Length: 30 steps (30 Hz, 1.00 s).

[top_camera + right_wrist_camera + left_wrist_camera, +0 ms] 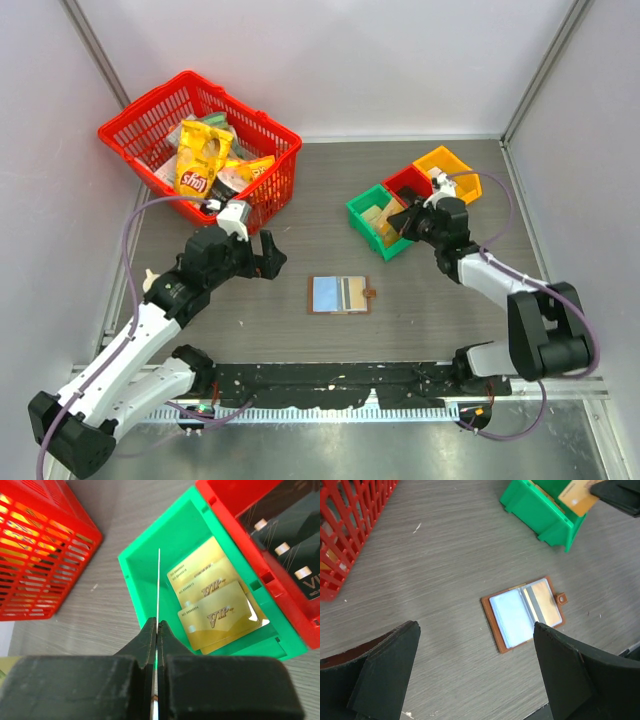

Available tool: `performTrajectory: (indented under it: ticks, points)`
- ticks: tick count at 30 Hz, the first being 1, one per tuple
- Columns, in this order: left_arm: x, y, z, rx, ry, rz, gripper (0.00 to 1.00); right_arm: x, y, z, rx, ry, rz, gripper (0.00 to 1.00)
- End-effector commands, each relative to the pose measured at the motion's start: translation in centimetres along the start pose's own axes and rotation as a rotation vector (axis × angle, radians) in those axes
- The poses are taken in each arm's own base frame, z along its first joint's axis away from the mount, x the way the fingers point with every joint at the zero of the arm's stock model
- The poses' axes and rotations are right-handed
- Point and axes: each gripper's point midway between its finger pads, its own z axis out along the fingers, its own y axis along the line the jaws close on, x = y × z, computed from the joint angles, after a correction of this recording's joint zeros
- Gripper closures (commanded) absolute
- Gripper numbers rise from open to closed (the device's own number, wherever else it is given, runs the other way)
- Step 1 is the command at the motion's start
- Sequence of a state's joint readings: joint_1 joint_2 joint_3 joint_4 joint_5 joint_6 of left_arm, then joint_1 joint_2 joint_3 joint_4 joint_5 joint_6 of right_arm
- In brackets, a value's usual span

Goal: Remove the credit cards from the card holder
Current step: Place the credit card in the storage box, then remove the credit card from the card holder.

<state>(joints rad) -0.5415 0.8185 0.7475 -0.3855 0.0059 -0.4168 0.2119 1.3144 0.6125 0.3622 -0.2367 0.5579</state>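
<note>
Right gripper point(157, 630) was clamped flat on one credit card point(159, 580), held edge-on above the green bin point(134, 572). Left gripper point(475, 627) stood wide and empty over the table point(445, 555), to the left of the card holder point(525, 612).

Procedure, as judged: the step in hand was the drop into the bin.
1. Lower the card until its bottom edge sits inside the bin walls.
2. Part the jaws only then. So thin a card, released high, could glide out over the rim.

Condition: three gold cards point(215, 610) marked VIP lay overlapped in the bin. The card holder lay open flat on the table between the arms, well apart from the bin, pale blue-grey faces up, brown border, small tab on one edge. A striped tan patch on its tab-side panel may have been a remaining card.
</note>
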Motion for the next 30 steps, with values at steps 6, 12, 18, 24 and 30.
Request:
performTrajectory:
  ticks: [6,12,18,24,30]
  points:
    - [-2.2,-1.3,-1.2,0.103,-0.102,0.006,0.0,2.5,-0.6,3.5,-0.056,0.097,0.048,0.99]
    - [-2.7,-2.1,-1.5,0.151,-0.129,-0.004,0.01,3.7,-2.9,3.3,0.066,0.125,0.079,0.79]
    - [-2.5,-2.8,-1.2,0.191,-0.111,-0.016,0.0,2.2,-4.7,0.2,0.24,0.071,0.042,0.45]
    - [-1.4,-4.0,-0.1,0.227,-0.034,-0.11,0.01,1.0,-3.0,-3.3,0.315,0.022,-0.073,0.4]
    - [0.6,-5.6,1.5,0.224,0.031,-0.18,0.0,3.5,3.4,-5.6,0.14,0.051,-0.144,0.5]
